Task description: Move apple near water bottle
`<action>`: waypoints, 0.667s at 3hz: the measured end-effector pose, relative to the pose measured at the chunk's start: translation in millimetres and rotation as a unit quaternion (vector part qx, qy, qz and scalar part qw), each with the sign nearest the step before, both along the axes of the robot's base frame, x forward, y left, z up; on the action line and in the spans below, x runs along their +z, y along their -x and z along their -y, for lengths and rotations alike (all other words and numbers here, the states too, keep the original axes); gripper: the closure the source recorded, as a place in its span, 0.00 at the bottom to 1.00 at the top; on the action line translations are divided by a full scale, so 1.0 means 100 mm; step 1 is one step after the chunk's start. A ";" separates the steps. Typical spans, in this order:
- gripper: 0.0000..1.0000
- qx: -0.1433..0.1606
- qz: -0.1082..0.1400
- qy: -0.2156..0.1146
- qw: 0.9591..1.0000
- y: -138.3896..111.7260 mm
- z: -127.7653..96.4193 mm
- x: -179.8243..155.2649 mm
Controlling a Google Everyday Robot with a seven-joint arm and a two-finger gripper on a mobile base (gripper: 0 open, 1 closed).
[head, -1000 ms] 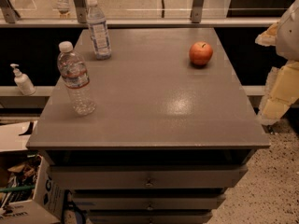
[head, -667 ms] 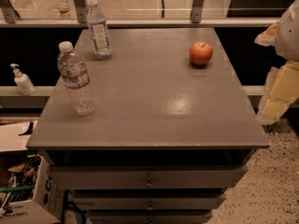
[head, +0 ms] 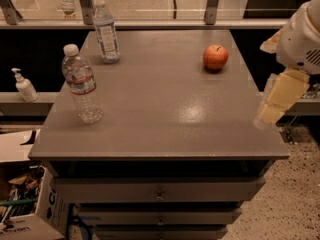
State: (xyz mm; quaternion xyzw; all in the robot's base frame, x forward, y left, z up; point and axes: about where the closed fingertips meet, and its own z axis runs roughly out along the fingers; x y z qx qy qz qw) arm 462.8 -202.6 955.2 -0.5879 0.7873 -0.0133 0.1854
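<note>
Nearest, at 7 o'clock below the table (head: pixel 160 139), lie cardboard boxes (head: pixel 22 204) of clutter. The table's drawer fronts (head: pixel 157 191) face the camera.

On the table's left side, at about 8 o'clock from its middle, stands the water bottle (head: pixel 81 84). It is clear and ribbed, with a reddish-and-white band. It stands upright, so its long axis is vertical and its white cap points up.

Off the table's right edge, at 3 o'clock, hangs the tool (head: pixel 277 101), a pale yellowish piece under a white arm housing (head: pixel 302 36). It is above the floor beside the table and touches nothing. It is wide open.

Farther back, at 1 o'clock, the apple (head: pixel 215 57) sits on the table with its dark stem pointing up. It is round, with no long axis to speak of. It is well apart from the water bottle, at roughly 2 o'clock from it.

At 11 o'clock, near the far-left corner, a second bottle (head: pixel 106 31) with a tall pale label stands upright. A white pump dispenser (head: pixel 23 85) rests on a ledge off the table at 9 o'clock.

Against a second ago, the apple and both bottles are where they were. The tool's pale part sits slightly closer to the table's right edge.
</note>
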 end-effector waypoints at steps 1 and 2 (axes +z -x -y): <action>0.00 -0.007 0.034 -0.039 0.999 -0.39 -0.11 -0.18; 0.00 -0.023 0.056 -0.074 0.995 -0.81 -0.15 -0.33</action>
